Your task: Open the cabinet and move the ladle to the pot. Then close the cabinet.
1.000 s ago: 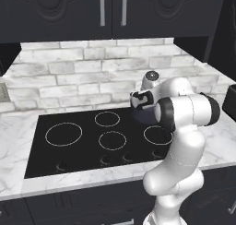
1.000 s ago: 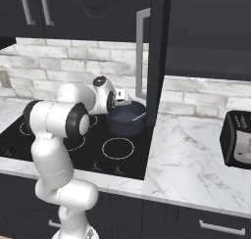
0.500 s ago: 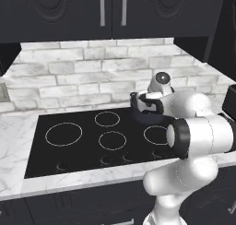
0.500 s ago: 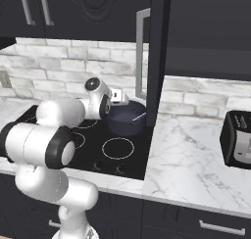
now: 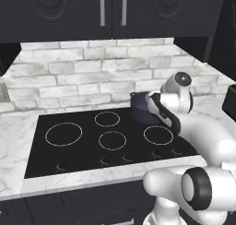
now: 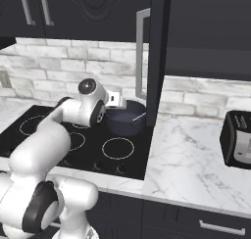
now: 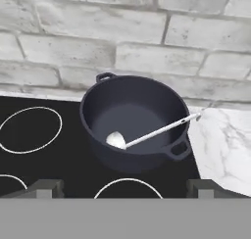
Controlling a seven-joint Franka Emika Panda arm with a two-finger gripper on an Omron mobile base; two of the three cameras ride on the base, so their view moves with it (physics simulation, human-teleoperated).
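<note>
Now the end effector [image 7: 125, 188] hangs empty with its fingers spread wide, and over the last second the arm has swung its wrist round and drawn back from the pot [image 7: 133, 121]. Just beyond the fingertips, the ladle [image 7: 149, 133] lies in the pot on the hob, bowl on the bottom and handle leaning on the rim near a loop handle, so the move looks done. Farther off, the cabinet [image 6: 158, 52] door stands open over the worktop [image 6: 196, 155], leaving the closing as the remaining step.
</note>
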